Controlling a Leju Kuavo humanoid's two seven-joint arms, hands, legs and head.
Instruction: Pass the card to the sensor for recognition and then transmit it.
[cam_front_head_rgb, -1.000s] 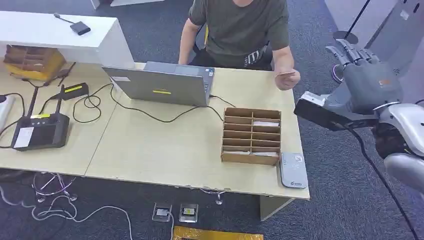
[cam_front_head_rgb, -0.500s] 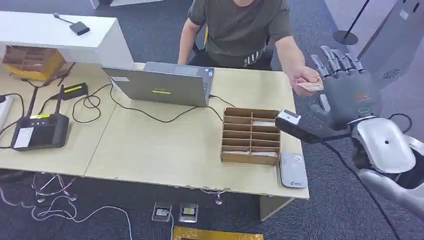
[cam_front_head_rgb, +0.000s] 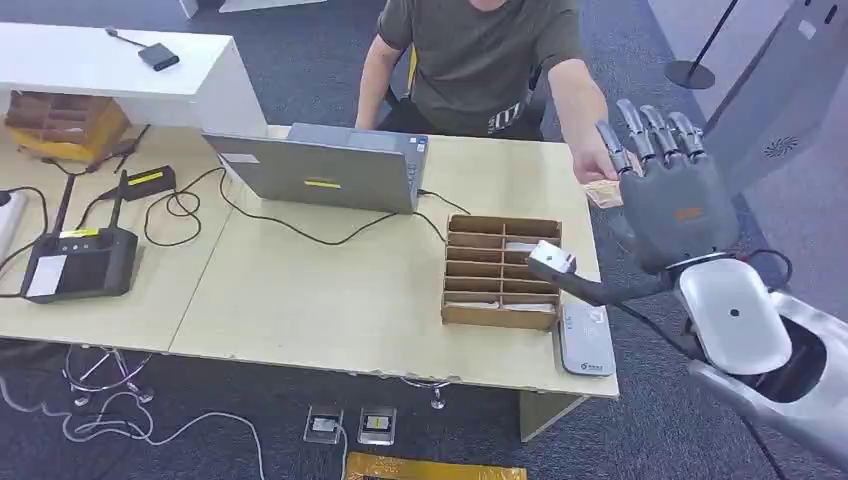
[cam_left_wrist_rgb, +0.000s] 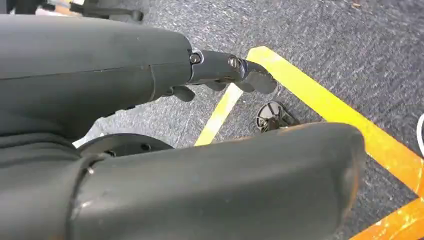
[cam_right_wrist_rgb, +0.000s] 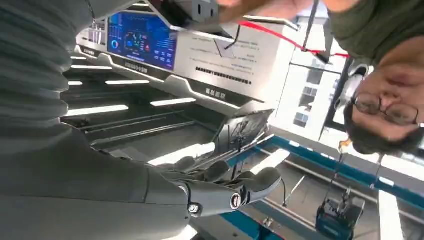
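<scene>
Off the right end of the table (cam_front_head_rgb: 300, 300), the right hand (cam_front_head_rgb: 665, 190) is raised with fingers spread and holding nothing, while the card (cam_front_head_rgb: 601, 193) lies just left of the base of its fingers, long axis roughly level, pinched in the person's hand (cam_front_head_rgb: 590, 165).

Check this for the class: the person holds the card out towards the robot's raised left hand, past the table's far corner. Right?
Not quite. The raised hand is the robot's right hand, as the head view shows. The person's hand does hold the card out past the table's far corner.
</scene>
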